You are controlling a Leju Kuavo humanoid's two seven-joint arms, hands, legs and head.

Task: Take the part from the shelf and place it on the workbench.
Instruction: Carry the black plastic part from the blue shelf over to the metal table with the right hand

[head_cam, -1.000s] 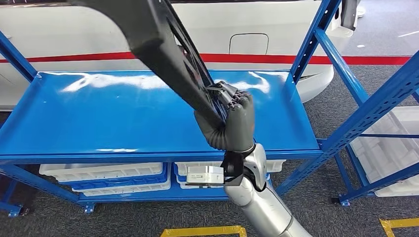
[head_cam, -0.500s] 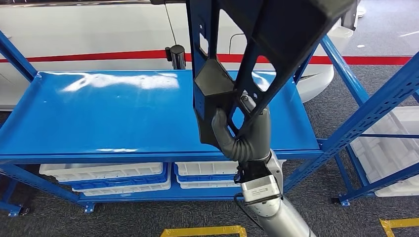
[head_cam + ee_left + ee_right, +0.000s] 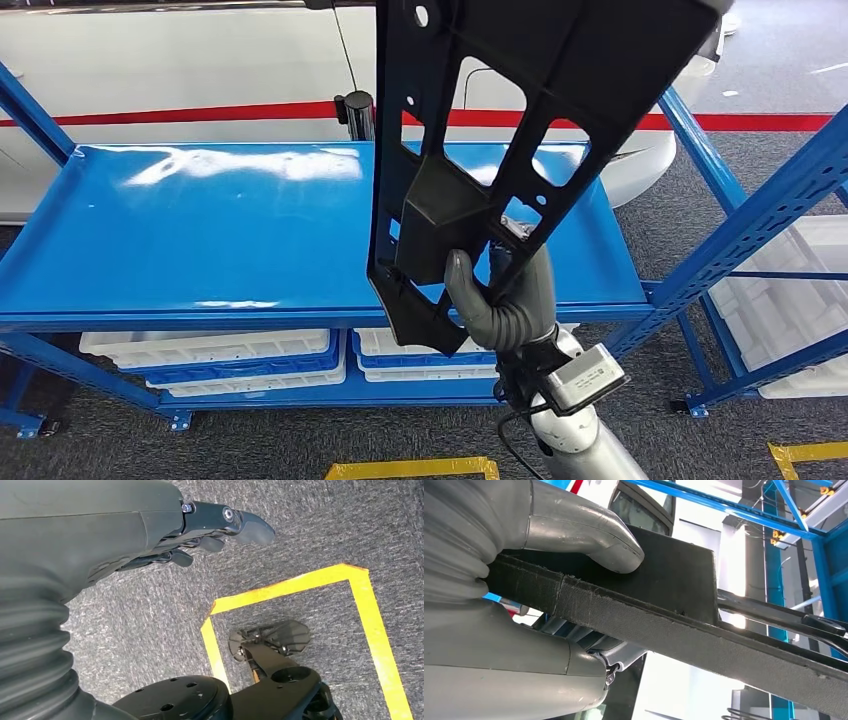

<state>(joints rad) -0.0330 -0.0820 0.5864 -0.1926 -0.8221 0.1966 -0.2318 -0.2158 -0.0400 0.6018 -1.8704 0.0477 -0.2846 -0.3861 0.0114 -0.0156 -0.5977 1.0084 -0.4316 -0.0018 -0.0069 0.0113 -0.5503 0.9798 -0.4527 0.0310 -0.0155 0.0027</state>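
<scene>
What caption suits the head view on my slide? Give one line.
Right hand holds the black part upright above the blue shelf.

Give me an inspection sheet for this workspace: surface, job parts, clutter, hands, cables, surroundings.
Surface: blue shelf, top deck glossy and bare.
Job's things: black plastic part, lifted off the shelf, held upright.
Clutter: white trays on the lower shelf level.
Hands: right hand grips the part's lower end; left hand hangs above the floor, holding nothing.
Cables: black cable at the right wrist.
Surroundings: white car behind red barrier belt; grey carpet, yellow floor tape.
</scene>
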